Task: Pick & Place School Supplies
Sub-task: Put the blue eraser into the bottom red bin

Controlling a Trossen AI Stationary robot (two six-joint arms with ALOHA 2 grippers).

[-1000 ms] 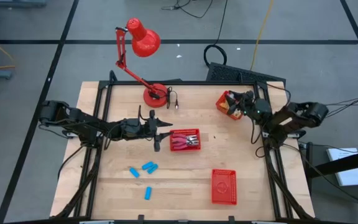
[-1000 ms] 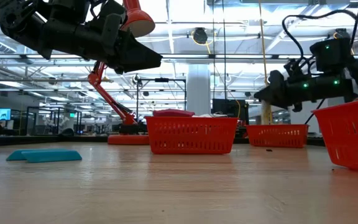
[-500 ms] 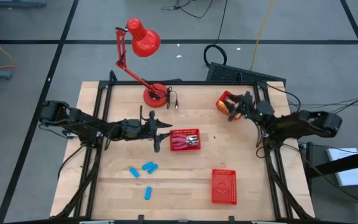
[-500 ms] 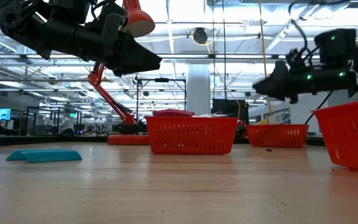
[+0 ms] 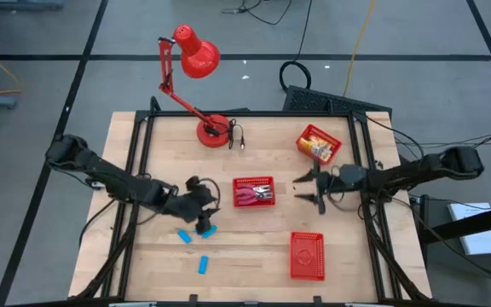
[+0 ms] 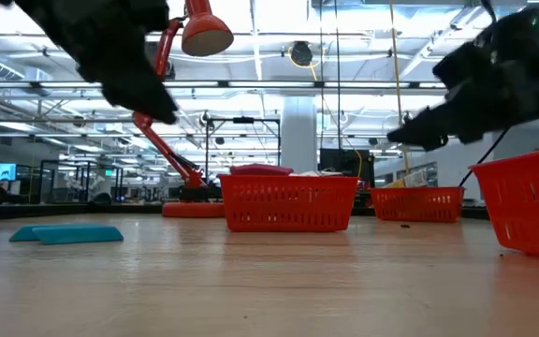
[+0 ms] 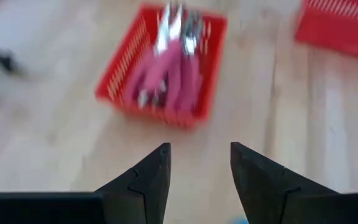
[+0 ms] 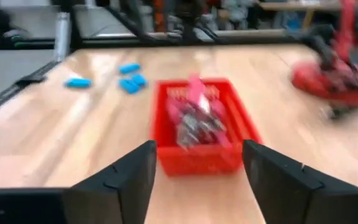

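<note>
The left claw (image 5: 203, 223), fingers apart and empty, hovers over the blue blocks (image 5: 205, 228); it should straddle one block squarely. The right claw (image 5: 307, 189) gapes empty beside the middle basket (image 5: 254, 181).

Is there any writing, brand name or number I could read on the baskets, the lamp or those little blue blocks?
None can be read.
Baskets: plain red mesh, no label showing.
Lamp: no marking visible.
Blue blocks: too small to show any print.
Yellow packets in the far basket: any print is too small to read.
</note>
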